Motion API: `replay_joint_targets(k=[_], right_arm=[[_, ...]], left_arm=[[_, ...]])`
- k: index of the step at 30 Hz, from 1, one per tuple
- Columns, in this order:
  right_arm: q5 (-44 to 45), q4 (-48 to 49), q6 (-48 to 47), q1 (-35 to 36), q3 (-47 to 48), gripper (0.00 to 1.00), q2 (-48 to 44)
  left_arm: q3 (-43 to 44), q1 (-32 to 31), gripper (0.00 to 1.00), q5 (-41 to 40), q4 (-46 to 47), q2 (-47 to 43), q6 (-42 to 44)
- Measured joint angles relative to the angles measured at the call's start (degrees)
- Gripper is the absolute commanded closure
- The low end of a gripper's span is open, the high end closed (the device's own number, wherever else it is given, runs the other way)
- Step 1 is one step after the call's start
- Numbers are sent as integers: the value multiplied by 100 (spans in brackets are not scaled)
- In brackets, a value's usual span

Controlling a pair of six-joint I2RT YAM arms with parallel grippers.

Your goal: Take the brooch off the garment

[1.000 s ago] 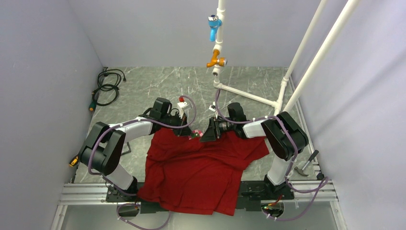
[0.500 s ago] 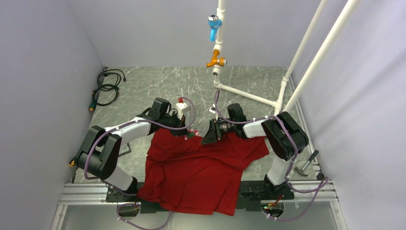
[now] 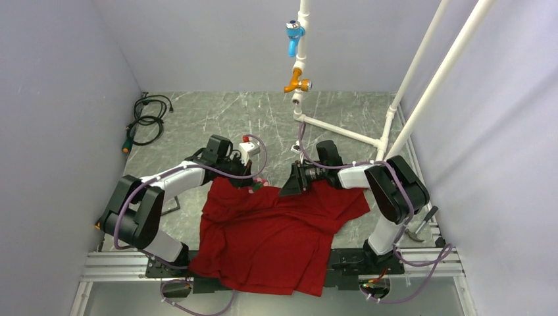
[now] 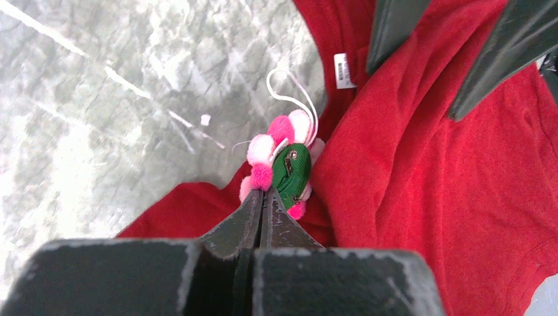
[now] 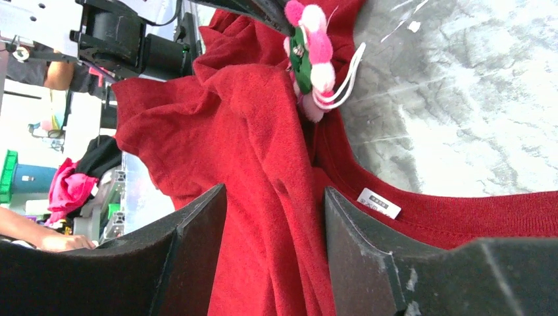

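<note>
The red T-shirt (image 3: 276,230) lies crumpled on the marble table, collar towards the far side. The brooch (image 3: 258,185) is a cluster of pink pom-poms on a green backing with a white string. My left gripper (image 3: 253,182) is shut on the brooch (image 4: 284,164) at the collar edge; the left wrist view shows the tips (image 4: 264,192) pinching its lower rim beside the shirt (image 4: 428,164). My right gripper (image 3: 287,186) is open, with a fold of the shirt (image 5: 250,151) running between its fingers (image 5: 273,197). The white label (image 5: 378,203) shows inside the collar, and the brooch (image 5: 308,49) is above it.
A white pipe frame (image 3: 342,131) with a blue valve (image 3: 293,33) and an orange valve (image 3: 296,83) stands at the back and right. A black cable coil (image 3: 146,118) lies at the back left. A hammer-like tool (image 3: 421,225) lies at the right edge. Grey walls close in both sides.
My left gripper has drawn the brooch a little to the left, away from the right gripper. My right arm has shifted slightly to the right, still over the shirt.
</note>
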Motion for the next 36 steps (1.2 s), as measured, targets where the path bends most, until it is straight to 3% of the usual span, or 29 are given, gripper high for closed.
replay_joint_targets(k=[23,27,30,36], right_arm=[[-22,-804,-619,-125,2,25,-675],[-20,-883,-640,-125,11,23,-739],[-17,-907,-608,-125,79,16,-756],[-15,-870,-264,-125,317,15,-918]], left_arm=[[428,802,100,-393,-1248,-157,734],[688,907,100,-79,-1410,-157,638],[935,907,100,369,-1421,-177,310],[1320,866,100,1316,-1268,-269,-535]])
